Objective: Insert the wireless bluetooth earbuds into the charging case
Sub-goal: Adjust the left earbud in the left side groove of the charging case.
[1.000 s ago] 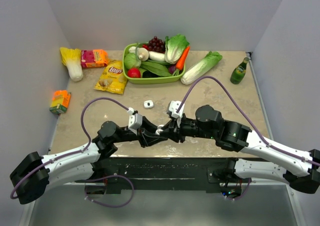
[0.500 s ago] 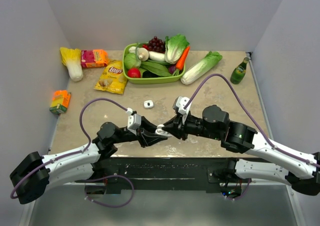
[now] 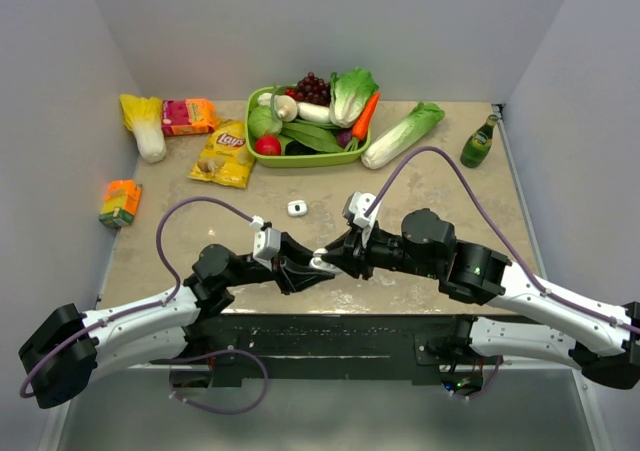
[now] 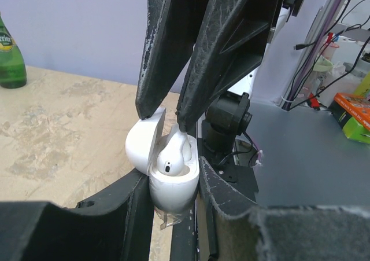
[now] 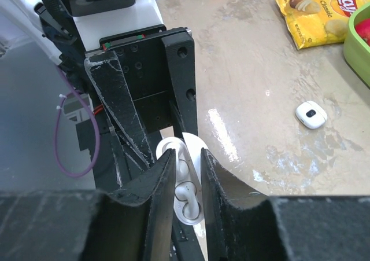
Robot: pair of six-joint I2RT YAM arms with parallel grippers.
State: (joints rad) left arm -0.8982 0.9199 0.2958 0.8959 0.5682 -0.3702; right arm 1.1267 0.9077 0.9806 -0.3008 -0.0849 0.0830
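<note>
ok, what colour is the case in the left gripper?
White, glossy; the case shows best in left wrist view.

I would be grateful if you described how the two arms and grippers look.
Both the left arm and right arm have white shells, black joints and a looping purple cable. The left gripper and right gripper have black, wedge-shaped fingers with whitish scuffed edges.

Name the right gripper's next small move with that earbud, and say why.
Probably close the right gripper on the earbud. The small glossy white plastic earbud it has yet to pinch sits only partly down in the open rounded white charging case, which the left gripper clamps from both sides.
</note>
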